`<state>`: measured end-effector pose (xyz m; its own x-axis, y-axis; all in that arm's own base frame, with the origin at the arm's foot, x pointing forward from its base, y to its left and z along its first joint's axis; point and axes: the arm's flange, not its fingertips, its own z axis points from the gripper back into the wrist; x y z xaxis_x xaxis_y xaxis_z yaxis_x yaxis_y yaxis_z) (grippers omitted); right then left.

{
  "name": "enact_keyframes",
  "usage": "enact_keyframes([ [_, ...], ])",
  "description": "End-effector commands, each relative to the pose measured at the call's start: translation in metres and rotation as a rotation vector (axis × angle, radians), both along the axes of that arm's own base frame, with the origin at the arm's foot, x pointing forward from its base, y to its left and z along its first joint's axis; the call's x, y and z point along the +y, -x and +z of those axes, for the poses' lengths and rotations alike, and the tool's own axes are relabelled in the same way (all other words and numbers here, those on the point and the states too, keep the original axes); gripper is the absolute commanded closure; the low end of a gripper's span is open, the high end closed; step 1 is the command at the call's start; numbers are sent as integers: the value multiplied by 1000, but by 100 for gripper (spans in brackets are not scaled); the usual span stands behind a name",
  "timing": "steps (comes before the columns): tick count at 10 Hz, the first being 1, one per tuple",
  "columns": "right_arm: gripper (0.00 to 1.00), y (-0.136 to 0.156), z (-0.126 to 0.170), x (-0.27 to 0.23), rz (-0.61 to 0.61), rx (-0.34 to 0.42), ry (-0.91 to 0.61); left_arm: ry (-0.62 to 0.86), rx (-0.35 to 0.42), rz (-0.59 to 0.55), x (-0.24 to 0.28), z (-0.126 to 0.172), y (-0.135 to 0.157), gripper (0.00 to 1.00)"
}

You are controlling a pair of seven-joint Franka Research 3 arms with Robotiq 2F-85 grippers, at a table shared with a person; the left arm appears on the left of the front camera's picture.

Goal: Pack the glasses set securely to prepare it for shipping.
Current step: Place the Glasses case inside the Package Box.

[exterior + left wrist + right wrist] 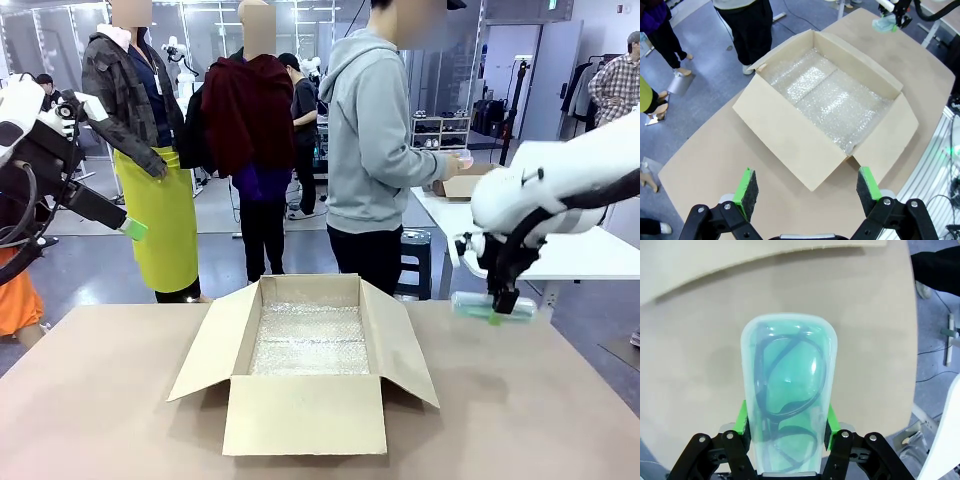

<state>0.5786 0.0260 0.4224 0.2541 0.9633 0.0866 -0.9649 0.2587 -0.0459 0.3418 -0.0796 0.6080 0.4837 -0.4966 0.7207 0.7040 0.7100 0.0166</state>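
The pale brown counter (100,400) carries an open brown cardboard box (305,415) at its centre, flaps spread, its floor lined with clear bubble wrap (308,340). At ten o'clock from the box, the left hand (807,187) hangs high with its green pads wide apart and nothing between them. At three o'clock, near the counter's edge, the right hand (786,422) is clamped on the pale mint green oblong glasses case (787,350). Dark-framed glasses (771,405) show through its translucent shell.

Bright even light, soft shadows, warped edges
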Motion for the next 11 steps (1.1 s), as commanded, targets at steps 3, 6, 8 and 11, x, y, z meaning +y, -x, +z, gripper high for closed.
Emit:
enact_keyframes([
  [3, 78, 20, 50, 22, -16, -40, 11, 15, 0, -10, 1, 2, 0, 0],
  [6, 78, 17, 56, 17, 0, -34, -12, 15, 0, -10, 1, 2, 0, 0],
  [8, 78, 17, 56, 17, 0, -34, -12, 15, 0, -10, 1, 2, 0, 0],
  [11, 78, 17, 56, 17, 0, -34, -12, 15, 0, -10, 1, 2, 0, 0],
])
